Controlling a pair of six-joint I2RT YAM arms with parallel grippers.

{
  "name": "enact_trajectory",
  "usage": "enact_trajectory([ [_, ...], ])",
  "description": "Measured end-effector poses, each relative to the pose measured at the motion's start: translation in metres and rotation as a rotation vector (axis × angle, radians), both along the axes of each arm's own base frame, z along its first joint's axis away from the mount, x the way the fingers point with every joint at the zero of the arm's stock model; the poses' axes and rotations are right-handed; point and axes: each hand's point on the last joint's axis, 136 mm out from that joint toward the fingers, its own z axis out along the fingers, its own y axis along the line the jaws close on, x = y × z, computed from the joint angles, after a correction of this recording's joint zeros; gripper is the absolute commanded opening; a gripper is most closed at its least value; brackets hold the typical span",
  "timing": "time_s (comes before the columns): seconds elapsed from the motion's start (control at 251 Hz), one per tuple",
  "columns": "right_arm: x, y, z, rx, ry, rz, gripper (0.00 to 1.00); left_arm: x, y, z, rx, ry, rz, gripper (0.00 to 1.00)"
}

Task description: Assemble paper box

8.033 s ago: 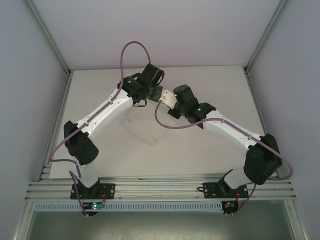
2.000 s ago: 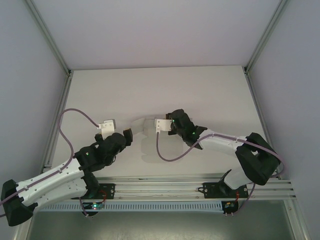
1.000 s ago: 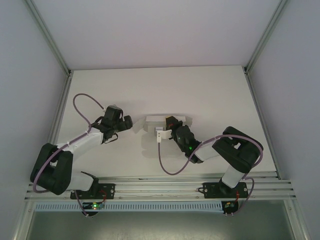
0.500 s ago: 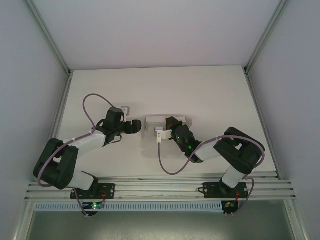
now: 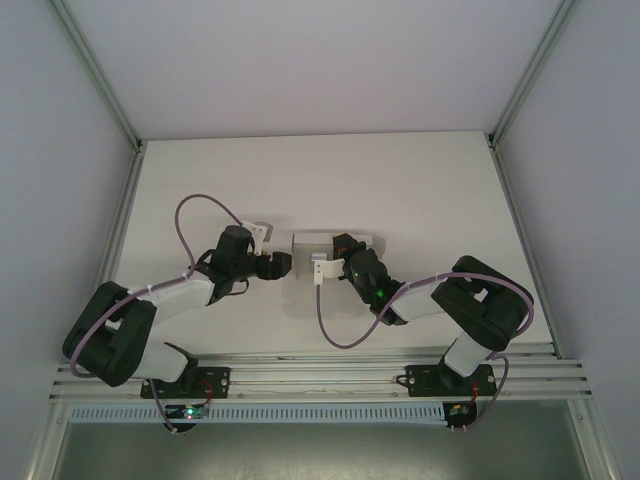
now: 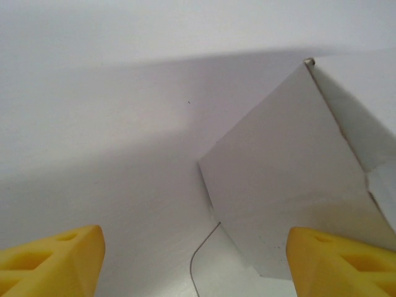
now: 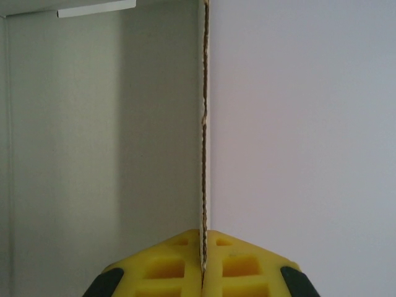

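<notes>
The paper box (image 5: 310, 241) is a small white card shape standing on the table just left of centre. My right gripper (image 5: 338, 252) reaches it from the near side. In the right wrist view its yellow pads (image 7: 179, 266) are shut on the thin edge of an upright card wall (image 7: 203, 124). My left gripper (image 5: 283, 266) sits close to the box's left end, jaws apart. In the left wrist view both yellow fingertips (image 6: 52, 263) flank the bottom corners, and an angled white panel of the box (image 6: 284, 179) lies just ahead, by the right fingertip.
The white table (image 5: 420, 190) extends behind and to the right of the box. Grey enclosure walls and metal posts (image 5: 515, 90) border it, and aluminium rails (image 5: 320, 372) run along the near edge. Purple cables loop beside both arms. A thin curved sheet edge (image 6: 197, 253) lies under the left gripper.
My left gripper has swung right, from left of the box to right beside its left end, and its jaws have narrowed a little. The right gripper and box have stayed put.
</notes>
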Motion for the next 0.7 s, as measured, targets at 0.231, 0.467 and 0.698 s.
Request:
enact_trajectory([
  [0.231, 0.001, 0.0, -0.001, 0.005, 0.011, -0.01, 0.0, -0.021, 0.011, 0.022, -0.024, -0.086, 0.011, 0.82],
  [0.467, 0.002, 0.0, -0.001, 0.002, 0.014, -0.016, 0.0, -0.032, 0.012, 0.031, -0.071, -0.108, 0.001, 0.75],
  [0.698, 0.003, 0.0, -0.002, 0.0, 0.022, -0.019, 0.0, -0.013, 0.015, 0.023, 0.008, -0.07, 0.069, 0.68],
])
